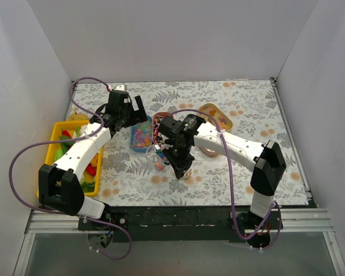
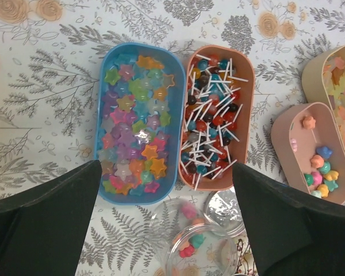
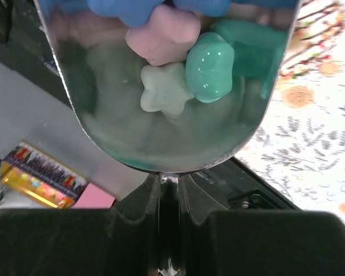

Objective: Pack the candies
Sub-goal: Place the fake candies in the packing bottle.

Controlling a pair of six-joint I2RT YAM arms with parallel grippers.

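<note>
Star-shaped candies (image 2: pixel 139 121) fill a blue oval tray (image 2: pixel 102 98). Beside it, ball lollipops (image 2: pixel 213 121) fill an orange tray (image 2: pixel 248 86). A pink tray (image 2: pixel 299 126) holds a few candies. My left gripper (image 2: pixel 167 167) hovers over these trays, open wide and holding nothing. Below it a clear jar (image 2: pixel 201 247) stands upright with a few candies inside, its lid (image 2: pixel 225 210) next to it. My right gripper (image 3: pixel 169 178) is shut on the handle of a metal scoop (image 3: pixel 167 126), which carries pink, teal, pale green and blue candies (image 3: pixel 210 66).
A beige tray (image 2: pixel 325 63) of pale candies sits at the far right of the left wrist view. A yellow bin (image 1: pixel 57 135) of toy vegetables stands at the table's left. The right gripper (image 1: pixel 181 167) hangs near the table's front middle, and the left gripper (image 1: pixel 135 112) is behind the trays.
</note>
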